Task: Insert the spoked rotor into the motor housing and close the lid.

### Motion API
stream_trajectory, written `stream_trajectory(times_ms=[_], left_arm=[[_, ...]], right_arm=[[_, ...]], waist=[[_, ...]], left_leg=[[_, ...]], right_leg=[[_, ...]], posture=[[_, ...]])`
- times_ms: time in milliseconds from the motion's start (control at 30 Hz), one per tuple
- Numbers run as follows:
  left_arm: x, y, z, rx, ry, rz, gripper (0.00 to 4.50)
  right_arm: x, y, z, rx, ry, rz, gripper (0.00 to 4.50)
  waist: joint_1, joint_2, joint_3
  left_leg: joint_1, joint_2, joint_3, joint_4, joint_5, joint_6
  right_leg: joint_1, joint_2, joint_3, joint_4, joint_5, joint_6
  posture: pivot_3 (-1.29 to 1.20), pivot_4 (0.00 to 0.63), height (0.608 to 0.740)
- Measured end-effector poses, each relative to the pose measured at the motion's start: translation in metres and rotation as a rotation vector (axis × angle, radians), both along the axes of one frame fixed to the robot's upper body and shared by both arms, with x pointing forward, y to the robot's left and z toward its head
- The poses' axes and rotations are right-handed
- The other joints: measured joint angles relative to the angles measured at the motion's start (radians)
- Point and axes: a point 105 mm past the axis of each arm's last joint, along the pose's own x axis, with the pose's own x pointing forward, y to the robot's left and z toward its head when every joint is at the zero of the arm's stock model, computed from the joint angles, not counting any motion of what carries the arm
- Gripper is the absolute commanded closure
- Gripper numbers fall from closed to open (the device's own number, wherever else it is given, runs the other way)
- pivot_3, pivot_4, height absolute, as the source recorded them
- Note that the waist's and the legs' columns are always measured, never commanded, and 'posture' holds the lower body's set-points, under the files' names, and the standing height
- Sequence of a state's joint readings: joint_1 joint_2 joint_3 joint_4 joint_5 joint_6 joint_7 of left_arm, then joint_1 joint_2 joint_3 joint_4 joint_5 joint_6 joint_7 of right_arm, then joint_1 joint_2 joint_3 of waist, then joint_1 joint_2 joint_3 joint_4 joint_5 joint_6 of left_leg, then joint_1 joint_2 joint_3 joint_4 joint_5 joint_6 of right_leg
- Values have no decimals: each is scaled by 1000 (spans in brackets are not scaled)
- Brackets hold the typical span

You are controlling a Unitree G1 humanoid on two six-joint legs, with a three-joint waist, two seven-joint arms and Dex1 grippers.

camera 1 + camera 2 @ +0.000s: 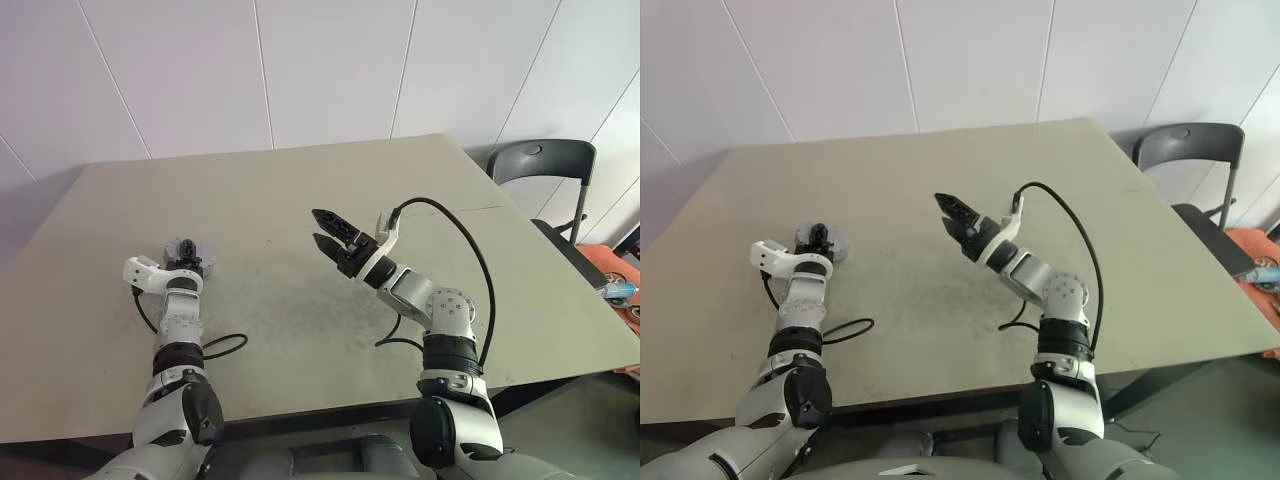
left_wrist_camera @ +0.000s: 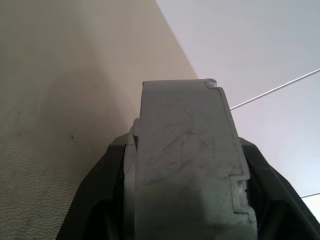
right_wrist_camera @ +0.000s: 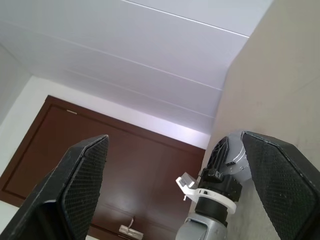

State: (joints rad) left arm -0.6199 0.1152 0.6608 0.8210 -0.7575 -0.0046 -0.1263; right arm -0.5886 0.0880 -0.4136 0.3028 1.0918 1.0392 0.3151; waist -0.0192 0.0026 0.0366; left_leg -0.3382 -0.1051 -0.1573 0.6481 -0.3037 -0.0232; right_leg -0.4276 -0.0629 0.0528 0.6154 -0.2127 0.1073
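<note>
The grey round part at the left gripper [image 1: 186,262] is the one task thing that can be made out: a round metallic piece, which looks like the lid [image 1: 830,243], possibly sitting on the housing, though the gripper hides too much to tell. It lies low on the desk [image 1: 300,200], toward the robot's left, well apart from the right arm. In the left wrist view a scuffed grey slab with notched edges stands between the two black fingers [image 2: 100,200], so the left gripper is pinching that grey part at a middling spread, pointing roughly level just over the desk top.

The right gripper [image 1: 322,229] hangs above the middle of the desk, fingers spread wide and holding nothing, tilted a little upward and turned toward the left arm; its wrist view looks past its own pads at the left gripper and the grey part.

No spoked ring and no copper windings can be picked out on the desk.

Judging from this, the work is at the closing stage or at setting the assembly down. The next move seems to call for settling the grey part flat on the desk, easing the left fingers off without dragging it, and keeping the right gripper clear or ready to steady it.
</note>
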Motion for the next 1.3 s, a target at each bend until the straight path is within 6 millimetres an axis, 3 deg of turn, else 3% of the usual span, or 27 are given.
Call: stream_trajectory(times_ms=[167,200,367,733,1000,1167,1300], left_arm=[[-4,14,-3,57,56,84,90],[-4,15,-1,63,61,92,41],[-9,30,-4,102,115,162,41],[-15,39,-7,170,226,242,41],[-28,56,-14,268,368,329,41],[-42,77,-13,417,446,390,41],[-40,71,-11,535,435,342,41]], right_arm=[[0,0,0,-4,-2,0,0],[0,0,-1,-5,-2,0,0],[0,0,-2,-10,0,1,0],[-1,1,-5,-16,2,5,0],[-2,1,-8,-20,7,6,0],[-2,-1,-8,-28,6,3,0],[-3,0,-8,-37,0,11,0]], waist=[[-2,0,-1],[-3,0,-1],[-20,0,-1],[-29,1,-2],[-50,2,-3],[-44,2,-3],[-24,1,-3]], left_leg=[[1,0,0,0,0,-1],[1,0,1,0,0,-1],[2,1,1,0,0,-1],[4,2,3,0,1,-1],[17,9,15,-2,0,-1],[18,11,15,-1,0,-1],[16,11,15,-1,0,-1]], right_leg=[[0,0,0,0,0,-1],[0,1,0,0,0,-1],[0,1,0,2,1,-1],[1,1,1,4,1,-1],[8,1,0,4,0,1],[9,2,-1,4,2,1],[8,2,-1,1,3,0]], posture=[[0,0,740],[0,0,740],[0,0,740],[0,0,740],[0,0,740],[0,0,740],[0,0,740]])
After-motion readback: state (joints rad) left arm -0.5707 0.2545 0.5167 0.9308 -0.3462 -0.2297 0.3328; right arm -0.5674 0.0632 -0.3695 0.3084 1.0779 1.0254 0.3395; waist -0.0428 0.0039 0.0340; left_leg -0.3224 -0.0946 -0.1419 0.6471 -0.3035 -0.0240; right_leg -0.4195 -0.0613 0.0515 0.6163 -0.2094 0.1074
